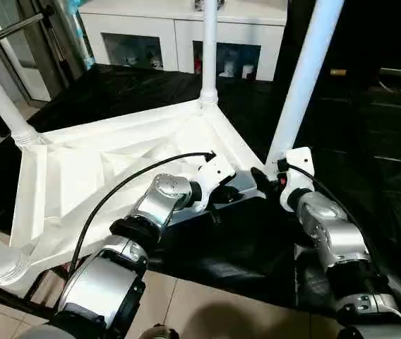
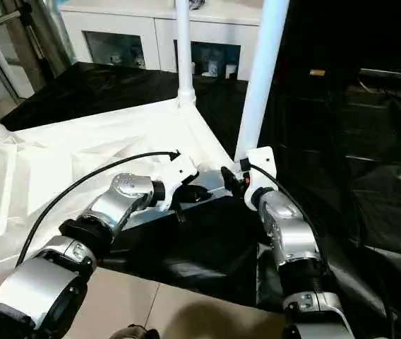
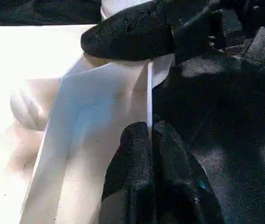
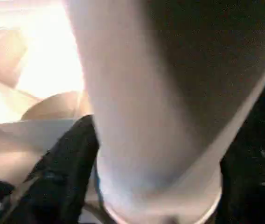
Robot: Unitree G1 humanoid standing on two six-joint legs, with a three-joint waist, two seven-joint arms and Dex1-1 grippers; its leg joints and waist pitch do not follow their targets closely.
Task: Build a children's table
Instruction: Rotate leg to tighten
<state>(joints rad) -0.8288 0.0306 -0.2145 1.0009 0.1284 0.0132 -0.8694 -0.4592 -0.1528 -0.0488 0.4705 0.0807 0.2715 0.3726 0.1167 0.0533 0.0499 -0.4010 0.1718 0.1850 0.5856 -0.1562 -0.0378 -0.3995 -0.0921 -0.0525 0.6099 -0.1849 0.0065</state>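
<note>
Pinching the near rim of the upturned top (image 1: 116, 169), the left gripper (image 3: 150, 140) has its fingers clenched on that thin white edge. Just beside it, at the top's near right corner, the right gripper (image 1: 270, 182) is spread around the base of a leg (image 1: 301, 85), one finger (image 4: 67, 163) touching the tube. Farther off, three more legs stand in the other corners, with a cabinet (image 1: 186, 28) behind.
</note>
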